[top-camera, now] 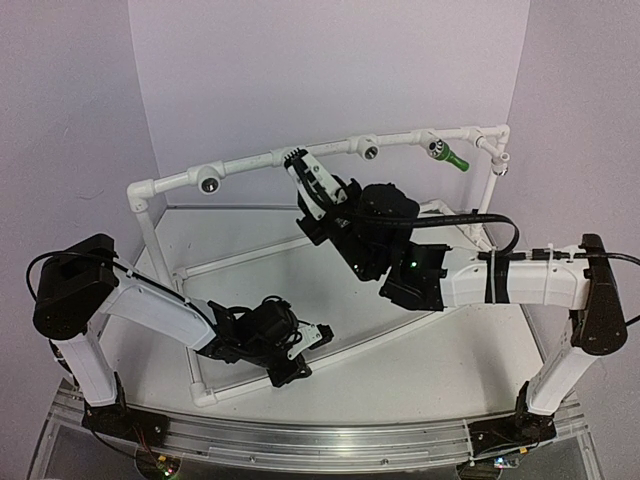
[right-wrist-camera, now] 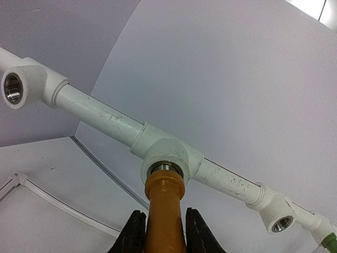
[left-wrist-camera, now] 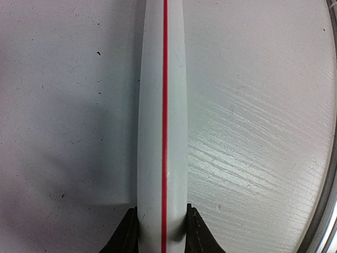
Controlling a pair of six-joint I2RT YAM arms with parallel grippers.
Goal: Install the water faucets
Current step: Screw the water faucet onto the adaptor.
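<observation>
Orange faucet (right-wrist-camera: 166,192) meets socket (right-wrist-camera: 165,168), pinched by right tool (right-wrist-camera: 165,213); left tool (left-wrist-camera: 161,212) pinches pipe (left-wrist-camera: 152,105).

Your right gripper (top-camera: 294,157) raised to the top rail of the white pipe frame (top-camera: 250,162), green faucet (top-camera: 447,153) sticking out of that rail further right, your left gripper (top-camera: 318,333) low by the frame's front rail, near the table (top-camera: 450,370).

- The yellow-orange faucet (right-wrist-camera: 165,211): you cannot see its threaded end, which is sunk in a socket of the white pipe frame (right-wrist-camera: 95,110). Its body is cut off by the bottom edge.
- The green faucet (right-wrist-camera: 329,243): at the frame's right end, only a sliver shows in the corner.
- The red-striped pipe (left-wrist-camera: 163,132): both ends run out of the left wrist view.
- The right gripper (top-camera: 297,162): from overhead, it hides the yellow-orange faucet at the frame's top rail.
</observation>
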